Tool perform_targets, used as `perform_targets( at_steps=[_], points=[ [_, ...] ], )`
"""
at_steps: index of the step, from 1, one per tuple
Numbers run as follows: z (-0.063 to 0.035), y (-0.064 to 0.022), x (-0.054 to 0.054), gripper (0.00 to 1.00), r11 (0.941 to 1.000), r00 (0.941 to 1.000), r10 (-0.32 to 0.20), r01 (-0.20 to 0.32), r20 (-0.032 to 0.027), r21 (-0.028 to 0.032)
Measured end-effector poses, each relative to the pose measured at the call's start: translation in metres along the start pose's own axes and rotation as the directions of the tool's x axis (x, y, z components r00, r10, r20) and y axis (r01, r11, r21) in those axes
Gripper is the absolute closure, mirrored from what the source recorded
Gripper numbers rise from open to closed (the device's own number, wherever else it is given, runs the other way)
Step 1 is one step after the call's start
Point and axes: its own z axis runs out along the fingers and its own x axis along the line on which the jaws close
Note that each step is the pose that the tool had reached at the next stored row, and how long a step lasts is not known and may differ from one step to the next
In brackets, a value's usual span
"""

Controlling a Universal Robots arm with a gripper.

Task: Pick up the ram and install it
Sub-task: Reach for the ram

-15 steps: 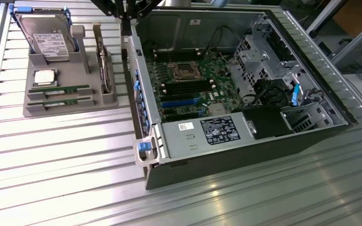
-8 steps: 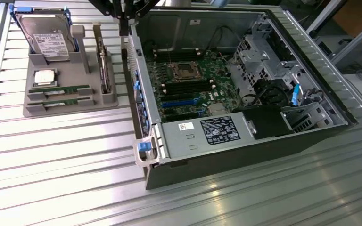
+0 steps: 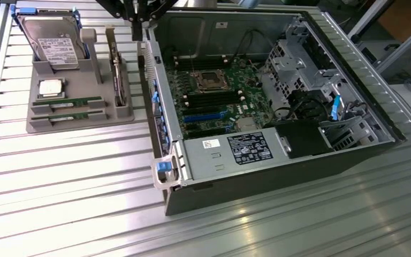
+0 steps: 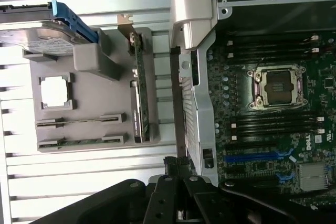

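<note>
I could not tell whether the gripper (image 3: pixel 139 21) (image 4: pixel 177 182) was clenched or released; nothing showed in its grasp. It hung high over the side wall of the open computer case (image 3: pixel 164 115) (image 4: pixel 195 51), right at the edge, with the grey parts holder (image 3: pixel 41 124) (image 4: pixel 89 59) off to one side of it and the motherboard (image 3: pixel 223 107) (image 4: pixel 262 156) to the other.

On the holder side, towards the exterior view's left, the nearest thing to the gripper was the green expansion card (image 3: pixel 118 72) (image 4: pixel 137 95) with its metal bracket, which stood on edge in its slot. Beyond that, well apart from the gripper, the ram (image 3: pixel 66 100) (image 4: pixel 79 123) sat on edge in a slot of the holder, untouched. A second ram stick (image 3: pixel 66 114) (image 4: pixel 79 141) sat in the slot just beside it, parallel to it. The square silver processor (image 3: pixel 51 87) (image 4: pixel 55 90) lay in its recess beside the first stick, and the hard drive (image 3: pixel 52 40) (image 4: pixel 37 32) in its blue carrier leaned at the holder's far end.

On the other side of the gripper, inside the case, the processor socket (image 3: pixel 209 80) (image 4: pixel 278 87) was bare. The black memory slots (image 3: pixel 209 100) (image 4: pixel 268 127) next to it held no stick. Farther out, the power supply (image 3: pixel 234 150) with its white labels lay along the case's near side in the exterior view. Everything rested on the ribbed aluminium table (image 3: pixel 62 182) (image 4: pixel 79 177)
</note>
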Motion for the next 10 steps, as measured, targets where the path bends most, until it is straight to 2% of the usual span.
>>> perform_targets(
  at_steps=[10],
  points=[
    [-0.0002,-0.0006,0.0083,0.89,1.0,1.0,0.0,0.0,0.0,0.0001]
  ],
)
